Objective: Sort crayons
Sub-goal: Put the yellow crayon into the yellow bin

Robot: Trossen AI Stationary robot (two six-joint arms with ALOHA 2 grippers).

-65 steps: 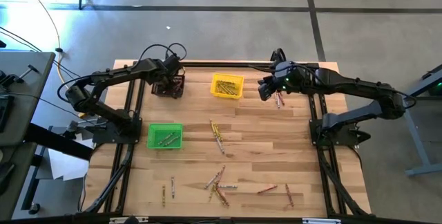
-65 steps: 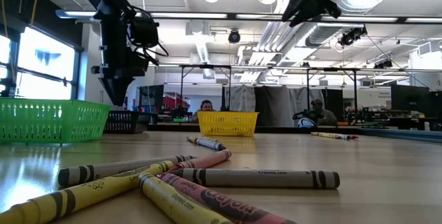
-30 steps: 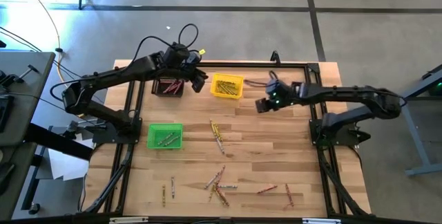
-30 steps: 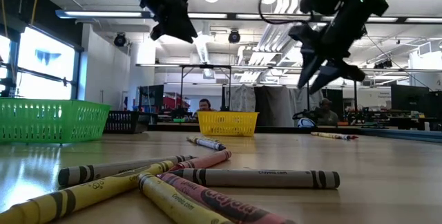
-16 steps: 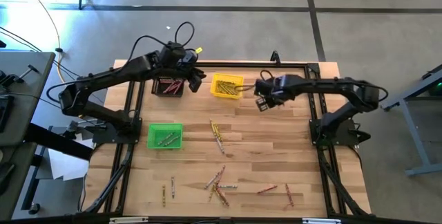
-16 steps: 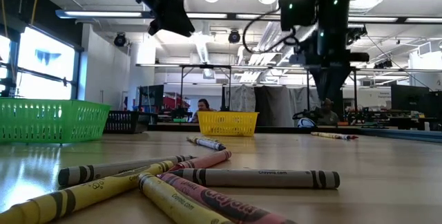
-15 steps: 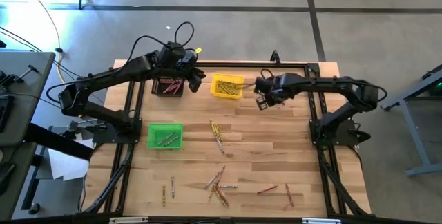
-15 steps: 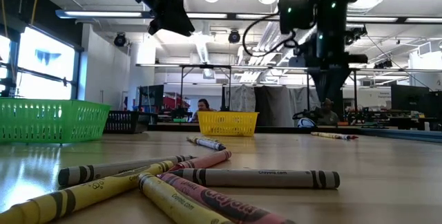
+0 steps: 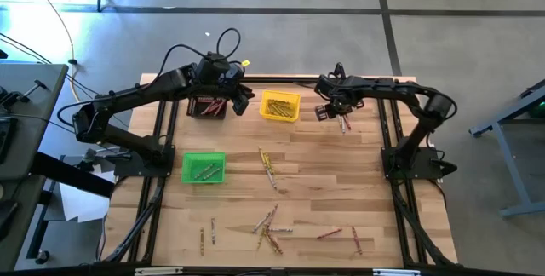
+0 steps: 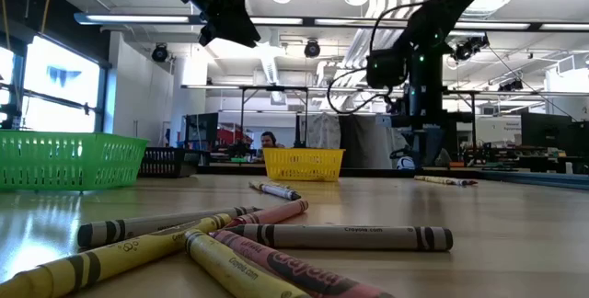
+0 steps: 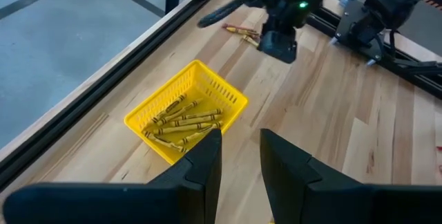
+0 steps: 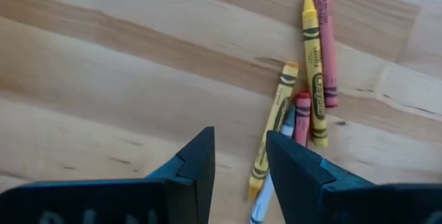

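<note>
Dark fingers of my right gripper [image 12: 238,172] stand a little apart with nothing between them, hanging over bare wood just beside a small cluster of crayons [image 12: 307,106] at the far right of the table [image 9: 341,182]. That cluster holds two yellow sticks, two red ones and a pale one lying close together, some touching. From above, the right arm reaches from its base along the far edge and bends back so the gripper [image 9: 329,111] sits to the right of the yellow bin [image 9: 280,106], close to those crayons [image 9: 343,123].

My left gripper [image 11: 239,156] is also slightly parted and empty. It is raised above the table between the black bin [image 9: 207,106] and the yellow bin [image 11: 186,117], aimed across at the right arm. The left arm stretches from the left side toward the far edge.

Yellow crayons fill the yellow bin, reddish ones lie in the black bin, and a few sit in the green bin [image 9: 203,167] on the left. More crayons [image 9: 268,168] lie loose mid-table, and a scattered group [image 9: 271,227] rests near the front edge, the closest ones [image 10: 258,243] filling the low view. Beyond the table a person [image 10: 268,140] shows in the room behind.
</note>
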